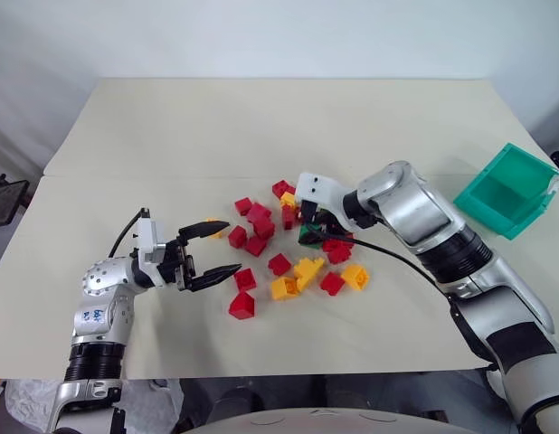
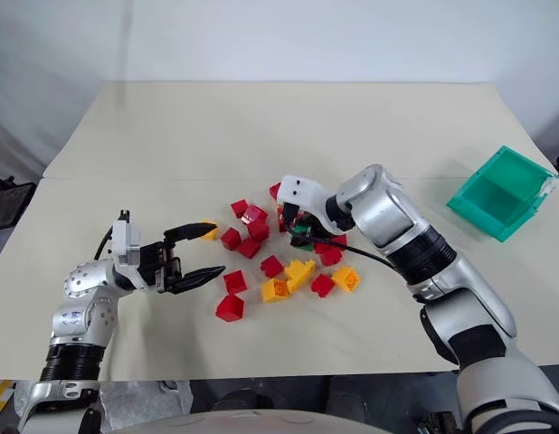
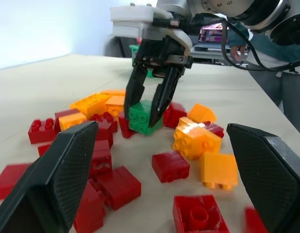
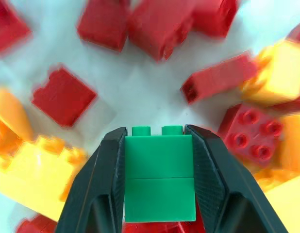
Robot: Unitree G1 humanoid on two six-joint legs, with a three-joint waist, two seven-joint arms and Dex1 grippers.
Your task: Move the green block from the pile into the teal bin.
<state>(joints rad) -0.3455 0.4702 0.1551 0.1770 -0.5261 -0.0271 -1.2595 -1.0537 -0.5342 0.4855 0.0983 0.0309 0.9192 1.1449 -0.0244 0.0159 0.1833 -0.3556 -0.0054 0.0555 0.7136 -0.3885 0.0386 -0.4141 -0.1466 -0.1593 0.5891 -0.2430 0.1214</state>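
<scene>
The green block (image 4: 159,177) is gripped between the two black fingers of the right tool (image 3: 151,109), one finger pressed against each of its opposite sides. It is a small bright-green plastic brick with smooth, flat faces; two round studs are seen along one edge in the right wrist view, and more studs on a side face in the left wrist view. A seam runs across its middle. It is held low in the middle of the pile (image 1: 288,249), with red and yellow-orange bricks scattered on the table (image 1: 261,127) all around it; whether it is clear of the bricks beneath cannot be told. The teal bin (image 1: 507,192) stands well apart, at the table's right edge. The left tool (image 1: 216,247) is spread wide, held beside the pile with nothing between its fingers.
</scene>
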